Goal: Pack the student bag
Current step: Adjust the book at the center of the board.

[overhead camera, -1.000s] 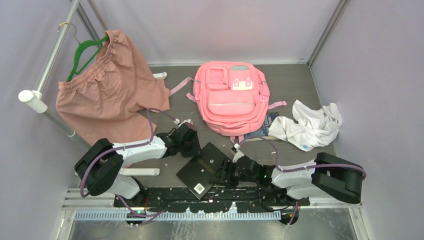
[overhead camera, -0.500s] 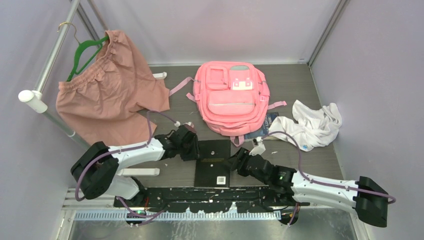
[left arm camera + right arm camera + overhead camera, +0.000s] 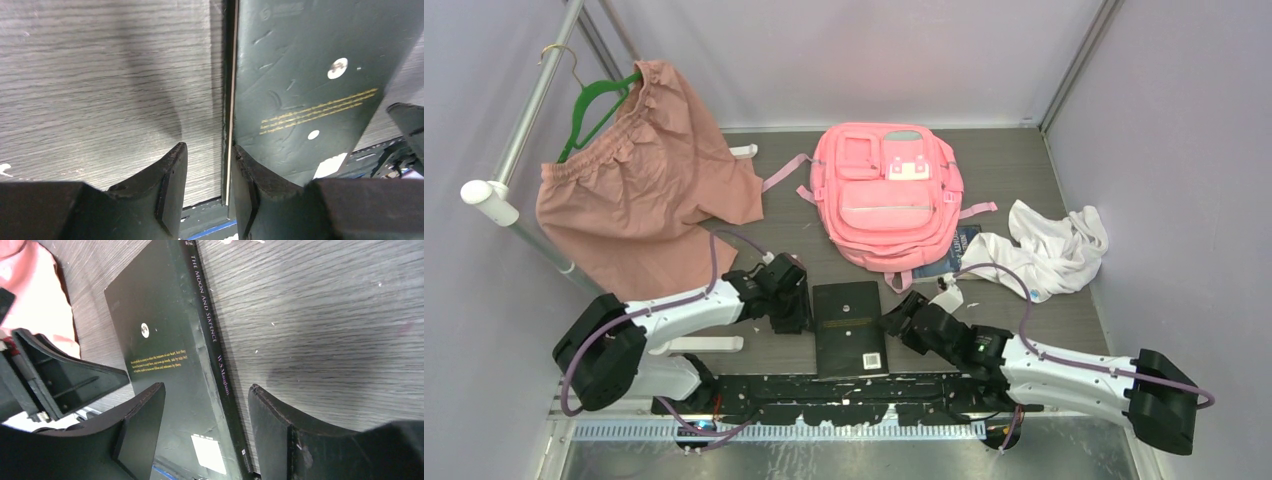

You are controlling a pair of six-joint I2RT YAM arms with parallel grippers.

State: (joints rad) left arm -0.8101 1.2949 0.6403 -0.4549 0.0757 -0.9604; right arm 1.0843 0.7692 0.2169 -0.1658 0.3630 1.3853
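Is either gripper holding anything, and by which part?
Nothing looks held. The black book lies flat on the table; the right gripper is open astride its spine, the left gripper open over the opposite edge.

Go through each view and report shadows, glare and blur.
Top external: even, soft light, sharp throughout, the book reads flat black. Left wrist: a broad soft shadow on the table beside the book, pale sheen on its cover. Right wrist: spine lettering crisp, a dark shadow on the wood right of it.
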